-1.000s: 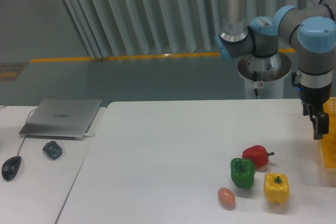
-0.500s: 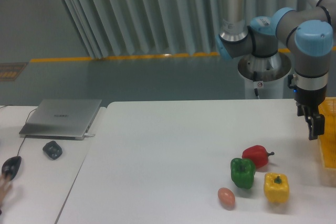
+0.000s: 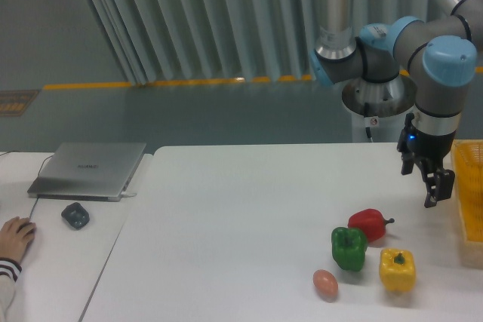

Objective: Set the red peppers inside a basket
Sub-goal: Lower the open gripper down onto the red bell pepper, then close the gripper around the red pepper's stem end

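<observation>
The red pepper lies on the white table, its dark stem pointing right, touching the green pepper in front of it. The yellow-orange basket shows partly at the right edge of the frame. My gripper hangs above the table, right of and a little above the red pepper, just left of the basket. It holds nothing. Its fingers are seen edge-on, so I cannot tell how far apart they stand.
A yellow pepper and a brown egg-shaped object lie near the front. On the left table are a laptop, a small dark object and a person's hand on a mouse.
My gripper has moved left and slightly down, away from the basket towards the peppers. A person's hand has come onto the mouse at the far left. The peppers have not moved.
</observation>
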Controlling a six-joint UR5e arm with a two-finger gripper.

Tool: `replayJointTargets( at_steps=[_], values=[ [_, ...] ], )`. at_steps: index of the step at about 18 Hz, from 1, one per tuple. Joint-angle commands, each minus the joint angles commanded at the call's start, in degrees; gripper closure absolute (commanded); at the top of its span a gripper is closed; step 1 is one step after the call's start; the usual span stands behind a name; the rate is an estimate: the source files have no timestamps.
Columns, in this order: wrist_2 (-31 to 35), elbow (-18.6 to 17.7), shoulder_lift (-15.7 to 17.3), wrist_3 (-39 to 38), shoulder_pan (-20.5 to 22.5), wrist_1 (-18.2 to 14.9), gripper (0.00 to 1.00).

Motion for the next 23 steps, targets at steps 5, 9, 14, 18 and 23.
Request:
replayJointTargets(
  at_steps=[5,9,14,18,23],
  values=[
    [10.4,0.0,-2.3,0.0,-6.0,0.2,0.00],
    [15.3,0.6,-4.6,-0.1,-9.6,0.2,0.00],
    [15.5,1.0,-5.4,0.9,-12.4,0.5,0.00],
    [17.5,0.5,-6.2,1.4,-13.7,0.4,0.00],
    [20.3,-0.3,-7.0,3.7,-14.4,0.4,0.00]
  ],
)
